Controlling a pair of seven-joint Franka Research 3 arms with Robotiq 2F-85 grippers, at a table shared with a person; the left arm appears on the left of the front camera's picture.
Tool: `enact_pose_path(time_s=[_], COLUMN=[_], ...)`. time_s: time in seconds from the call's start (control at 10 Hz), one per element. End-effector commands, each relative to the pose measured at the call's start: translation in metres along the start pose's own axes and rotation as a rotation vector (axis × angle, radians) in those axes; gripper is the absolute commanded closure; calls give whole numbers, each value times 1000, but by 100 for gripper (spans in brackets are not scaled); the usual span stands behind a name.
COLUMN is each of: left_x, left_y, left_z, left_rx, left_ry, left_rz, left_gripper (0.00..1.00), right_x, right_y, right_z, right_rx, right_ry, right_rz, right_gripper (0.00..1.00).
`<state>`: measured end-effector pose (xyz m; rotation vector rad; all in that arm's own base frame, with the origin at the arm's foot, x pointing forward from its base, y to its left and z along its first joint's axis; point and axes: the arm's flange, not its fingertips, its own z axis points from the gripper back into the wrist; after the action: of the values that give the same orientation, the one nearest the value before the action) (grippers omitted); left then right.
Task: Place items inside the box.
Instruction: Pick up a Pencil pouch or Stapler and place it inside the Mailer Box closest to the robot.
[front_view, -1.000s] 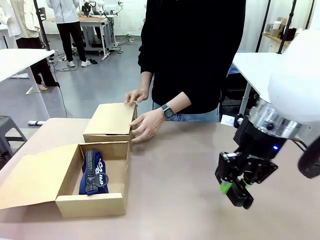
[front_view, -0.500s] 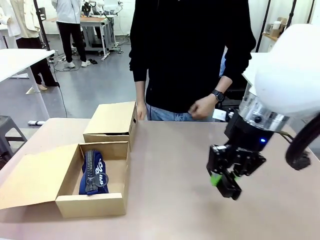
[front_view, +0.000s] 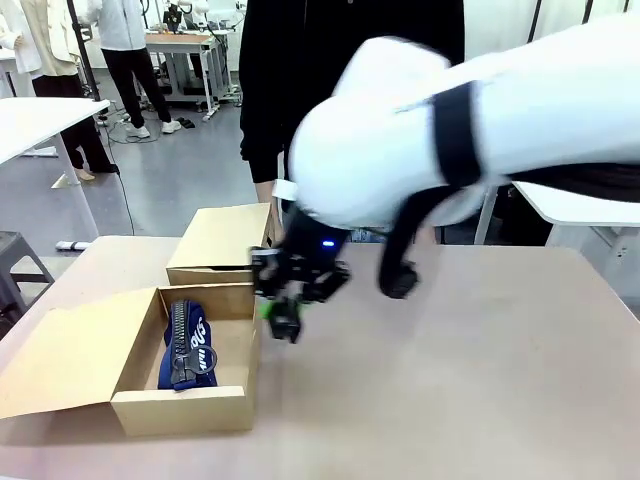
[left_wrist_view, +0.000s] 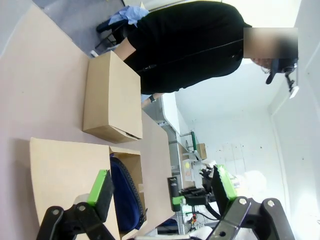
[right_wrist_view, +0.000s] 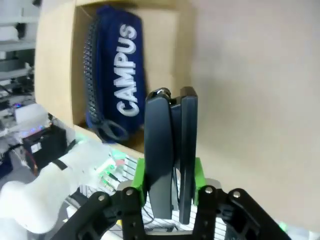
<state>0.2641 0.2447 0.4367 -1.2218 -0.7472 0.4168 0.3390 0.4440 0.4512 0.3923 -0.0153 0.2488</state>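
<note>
Two grippers, one loaded. The left gripper (left_wrist_view: 162, 187) points toward the open box (left_wrist_view: 65, 170) from well off, green pads spread wide with nothing between them, probably held back to leave the way in free. Ahead of it, inside that box, lies the navy zip pouch (front_view: 186, 345), printed CAMPUS, with bare floor left beside it. Beyond sits a closed box (front_view: 220, 240). The right gripper (front_view: 284, 318) hangs just outside the open box's wall, above the table (front_view: 450, 380). It is partly closed, pinching a black stapler (right_wrist_view: 170, 150) between its pads. The stapler lies lengthwise along the fingers, likely so it can drop straight in.
</note>
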Motion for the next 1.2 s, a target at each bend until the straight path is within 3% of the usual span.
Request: enact_pose_path(time_s=[0.0,0.2,0.3,0.5,0.7,1.1], left_x=[0,0,0,0,0,0], left_y=[-1,-1,-1,-1,-1,-1], left_z=[0,0,0,0,0,0], left_rx=[-25,-25,-25,-25,-25,-25], left_ry=[-16,-16,-16,-16,-16,-16], left_rz=[-18,-18,-18,-18,-18,-18], left_gripper=[0,0,0,0,0,0], right_x=[46,58,35,35,49,52], right_y=[47,79,35,35,58,60], right_z=[-35,-57,-48,-48,-81,-98], right_rx=[-88,-94,-46,-46,-69,-64], right_ry=[8,78,32,32,97,41], right_rz=[34,141,78,78,129,-9], right_gripper=[58,58,58,58,58,58])
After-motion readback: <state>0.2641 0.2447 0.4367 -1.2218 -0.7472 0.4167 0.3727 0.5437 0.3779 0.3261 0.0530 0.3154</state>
